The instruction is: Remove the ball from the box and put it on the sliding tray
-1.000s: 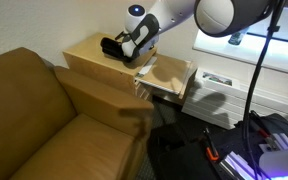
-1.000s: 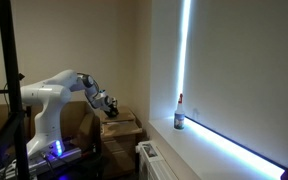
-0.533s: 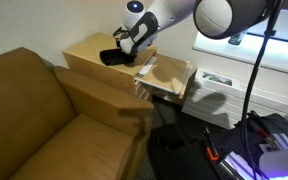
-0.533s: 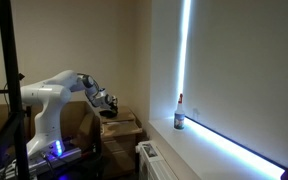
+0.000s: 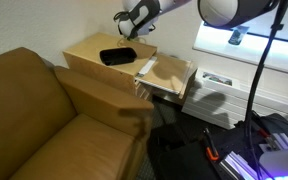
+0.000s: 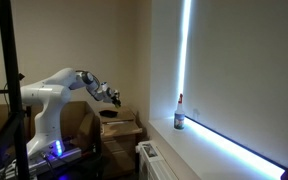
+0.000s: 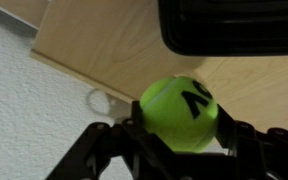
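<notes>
In the wrist view my gripper (image 7: 179,135) is shut on the yellow-green ball (image 7: 179,112), which fills the space between the fingers. The black box (image 7: 234,25) lies below at the top of that view, on the light-wood cabinet top. In an exterior view the gripper (image 5: 127,22) is raised above the cabinet, up and to the right of the box (image 5: 117,56). The ball is too small to make out there. The sliding tray (image 5: 167,77) sticks out to the right of the cabinet, lower than its top. In an exterior view the gripper (image 6: 112,95) hangs above the cabinet.
A brown sofa (image 5: 34,110) stands in front of the cabinet (image 5: 89,52). A white radiator (image 5: 216,80) is beside the tray. A black cable hangs at the right. A bottle (image 6: 179,112) stands on the window sill.
My gripper has risen from the box and moved up and away from it, carrying the ball. The box now lies uncovered on the cabinet top.
</notes>
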Tool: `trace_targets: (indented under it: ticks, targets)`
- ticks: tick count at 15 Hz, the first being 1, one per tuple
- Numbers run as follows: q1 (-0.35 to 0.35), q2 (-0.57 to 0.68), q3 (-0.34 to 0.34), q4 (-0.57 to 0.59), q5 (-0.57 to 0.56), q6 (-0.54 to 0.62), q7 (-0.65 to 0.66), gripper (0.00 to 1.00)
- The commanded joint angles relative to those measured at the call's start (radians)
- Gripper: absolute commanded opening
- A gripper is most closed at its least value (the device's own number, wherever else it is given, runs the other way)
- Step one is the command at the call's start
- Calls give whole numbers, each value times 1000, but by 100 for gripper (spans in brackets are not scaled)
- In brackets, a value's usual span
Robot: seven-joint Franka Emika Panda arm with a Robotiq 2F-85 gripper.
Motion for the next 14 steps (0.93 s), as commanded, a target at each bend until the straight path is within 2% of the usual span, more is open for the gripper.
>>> trace_targets:
  ticks: [1,2,3,4,6,7,10,14]
  targets:
    - [-19,-210,35,-98,-28,-278,-5,44]
    - [-28,-251,38,-97,-38,-365,6,44]
    - [-5,-293,-10,-121,3,-435,-3,44]
    - [-9,-337,-17,-141,6,-503,5,44]
    - [-8,-432,-42,-227,12,-589,25,44]
    - [-63,-488,36,-280,-56,-613,69,44]
    - [-137,-600,95,-421,-46,-659,134,44]
    - [-252,-709,150,-591,-4,-661,222,44]
